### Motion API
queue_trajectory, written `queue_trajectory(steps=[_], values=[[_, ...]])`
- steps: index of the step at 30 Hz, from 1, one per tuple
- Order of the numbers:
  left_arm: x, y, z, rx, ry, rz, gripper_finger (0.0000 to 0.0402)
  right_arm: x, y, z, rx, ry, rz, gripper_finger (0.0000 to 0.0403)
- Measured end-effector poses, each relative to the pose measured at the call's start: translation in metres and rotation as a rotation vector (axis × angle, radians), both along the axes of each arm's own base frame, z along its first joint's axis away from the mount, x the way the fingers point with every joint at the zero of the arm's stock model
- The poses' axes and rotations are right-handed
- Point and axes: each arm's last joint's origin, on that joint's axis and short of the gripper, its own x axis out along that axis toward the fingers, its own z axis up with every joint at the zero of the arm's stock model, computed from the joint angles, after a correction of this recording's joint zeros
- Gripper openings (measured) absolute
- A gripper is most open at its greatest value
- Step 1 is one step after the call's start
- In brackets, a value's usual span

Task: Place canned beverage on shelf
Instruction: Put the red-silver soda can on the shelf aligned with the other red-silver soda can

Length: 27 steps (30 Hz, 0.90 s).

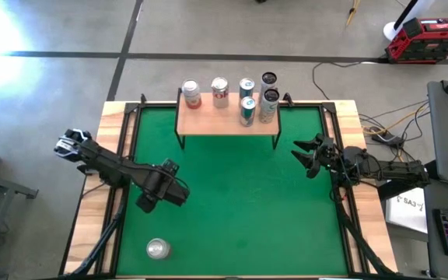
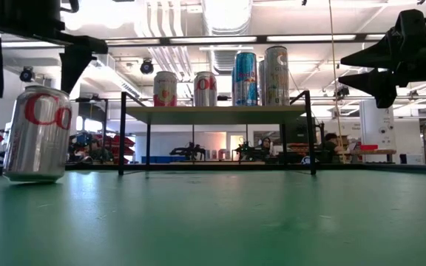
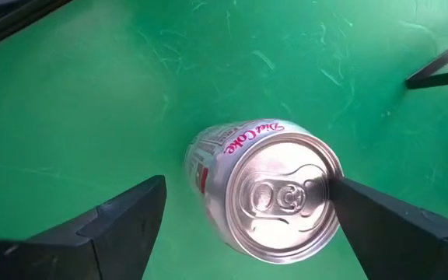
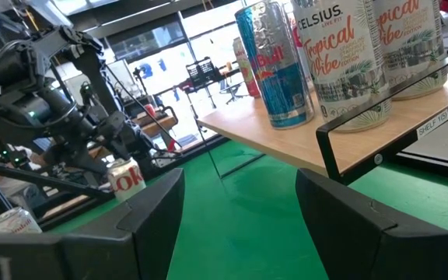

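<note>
A silver Diet Coke can [image 1: 157, 249] stands upright on its base on the green mat, near the front left; it also shows in the low view [image 2: 39, 133]. My left gripper [image 1: 148, 204] is open, above the can and a little to its far side. In the left wrist view [image 3: 249, 183] its fingers frame the can's top [image 3: 286, 194] without closing on it. The wooden-topped shelf [image 1: 208, 120] stands on black legs at the far edge, with several cans [image 1: 246, 99] upright on it. My right gripper [image 1: 308, 155] is open and empty near the shelf's right front corner.
Raised wooden borders [image 1: 115, 155] run along both sides of the mat. The shelf top has bare room at its front left [image 1: 201, 123]. Open mat [image 1: 239, 202] lies between the two arms. Cables and a red toolbox [image 1: 430, 39] lie on the floor beyond the table.
</note>
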Motion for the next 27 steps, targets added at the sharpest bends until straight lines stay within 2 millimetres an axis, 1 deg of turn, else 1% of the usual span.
queue_trajectory(steps=[5, 9, 14, 16, 18, 21, 27], values=[[0.003, -0.002, 0.006, -0.029, -0.002, -0.032, 0.0347, 0.0, 0.0, 0.0, 0.0, 0.0, 0.0, 0.0238], [0.004, -0.003, 0.016, -0.047, -0.001, -0.06, 0.0347, 0.0, 0.0, 0.0, 0.0, 0.0, 0.0, 0.0238], [0.006, -0.003, 0.032, -0.028, -0.023, -0.081, 0.0347, 0.0, 0.0, 0.0, 0.0, 0.0, 0.0, 0.0238], [0.006, -0.002, 0.034, -0.006, -0.023, -0.085, 0.0347, 0.0, 0.0, 0.0, 0.0, 0.0, 0.0, 0.0238], [0.007, -0.002, 0.031, -0.002, -0.014, -0.081, 0.0347, 0.0, 0.0, 0.0, 0.0, 0.0, 0.0, 0.0238], [0.007, -0.002, 0.018, 0.011, 0.029, -0.067, 0.0347, 0.0, 0.0, 0.0, 0.0, 0.0, 0.0, 0.0238], [0.01, -0.004, -0.002, -0.01, 0.007, -0.036, 0.0347, 0.0, 0.0, 0.0, 0.0, 0.0, 0.0, 0.0238]])
